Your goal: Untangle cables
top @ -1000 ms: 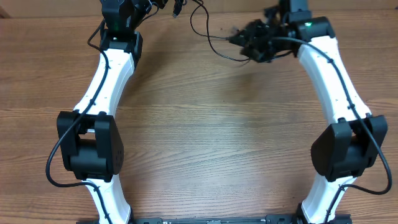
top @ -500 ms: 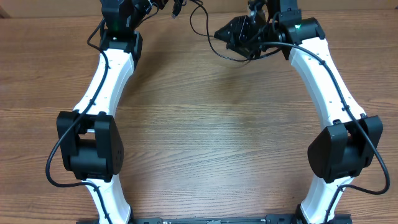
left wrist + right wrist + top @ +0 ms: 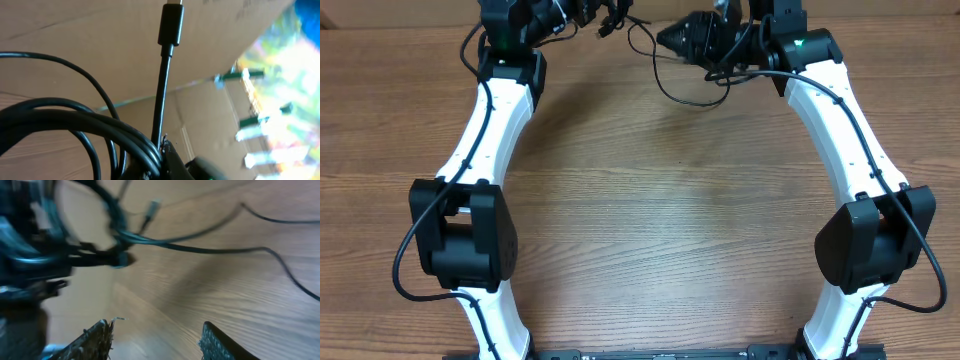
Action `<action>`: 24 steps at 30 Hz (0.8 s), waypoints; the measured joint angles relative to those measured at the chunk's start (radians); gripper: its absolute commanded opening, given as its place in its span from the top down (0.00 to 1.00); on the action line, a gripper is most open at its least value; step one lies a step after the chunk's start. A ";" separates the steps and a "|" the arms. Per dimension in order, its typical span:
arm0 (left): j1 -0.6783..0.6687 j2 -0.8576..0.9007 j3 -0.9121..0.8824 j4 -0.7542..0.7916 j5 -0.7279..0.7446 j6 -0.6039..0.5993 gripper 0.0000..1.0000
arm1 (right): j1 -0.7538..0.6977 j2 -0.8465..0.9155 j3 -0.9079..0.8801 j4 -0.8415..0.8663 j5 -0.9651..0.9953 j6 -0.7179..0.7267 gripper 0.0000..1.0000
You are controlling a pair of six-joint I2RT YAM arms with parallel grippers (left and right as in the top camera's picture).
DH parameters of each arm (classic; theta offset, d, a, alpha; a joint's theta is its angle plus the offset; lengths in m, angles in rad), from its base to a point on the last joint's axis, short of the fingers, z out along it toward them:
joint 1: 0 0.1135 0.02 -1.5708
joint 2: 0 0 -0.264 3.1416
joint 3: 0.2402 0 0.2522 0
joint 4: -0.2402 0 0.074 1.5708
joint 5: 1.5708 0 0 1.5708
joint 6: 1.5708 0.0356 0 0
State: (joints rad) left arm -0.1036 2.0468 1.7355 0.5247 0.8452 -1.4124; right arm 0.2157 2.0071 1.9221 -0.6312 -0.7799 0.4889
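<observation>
Thin black cords (image 3: pixel 161 100) with small plug ends, looped bundle in clenched left gripper (image 3: pixel 588 14); right gripper (image 3: pixel 155 327) fingers apart, empty.

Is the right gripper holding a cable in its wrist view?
No, the right gripper stands open with only bare table between its jaws; the cables lie ahead of it.

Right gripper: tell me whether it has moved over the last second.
Yes. The right gripper has swung left and toward the far edge of the table.
</observation>
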 measured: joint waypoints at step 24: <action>0.009 0.000 0.000 0.072 0.382 0.373 0.96 | 0.019 0.000 0.000 0.314 0.090 0.492 0.44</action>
State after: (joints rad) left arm -0.0944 2.0468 1.7355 0.5972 1.2274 -1.0397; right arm 0.2344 2.0071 1.9221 -0.3172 -0.6903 0.9806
